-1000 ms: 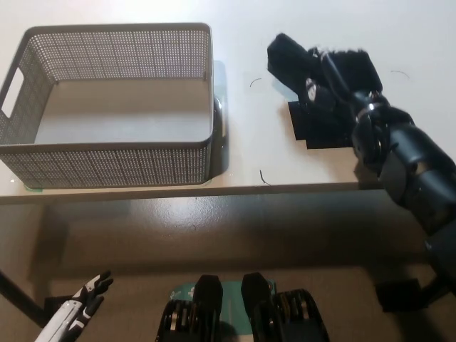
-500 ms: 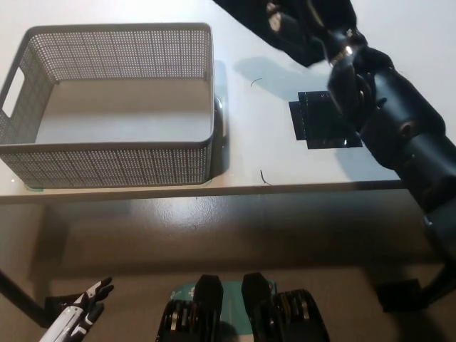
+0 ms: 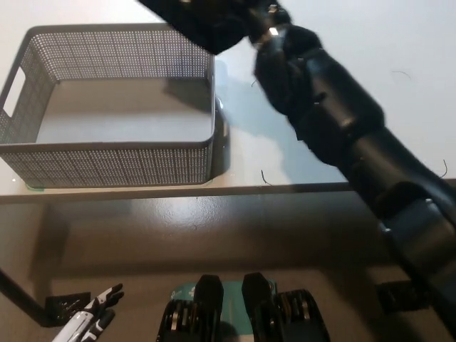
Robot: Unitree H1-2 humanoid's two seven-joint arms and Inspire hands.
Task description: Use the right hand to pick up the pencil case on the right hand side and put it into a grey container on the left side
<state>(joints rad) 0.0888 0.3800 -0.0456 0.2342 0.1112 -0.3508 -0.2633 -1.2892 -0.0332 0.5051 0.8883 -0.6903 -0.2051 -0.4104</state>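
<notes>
Pencil case (image 3: 196,21): black, seemingly soft and light, clamped in the right hand (image 3: 267,32) above the basket (image 3: 114,164)'s far right corner; left hand (image 3: 89,324) rested low, fingers apart.

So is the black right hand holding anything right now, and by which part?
Yes: the right hand grips the black pencil case by its right end.

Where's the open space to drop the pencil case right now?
The grey container has a bare floor, open between its mesh walls. The right hand carries the pencil case over its far right corner. The left hand hangs low, clear.
</notes>
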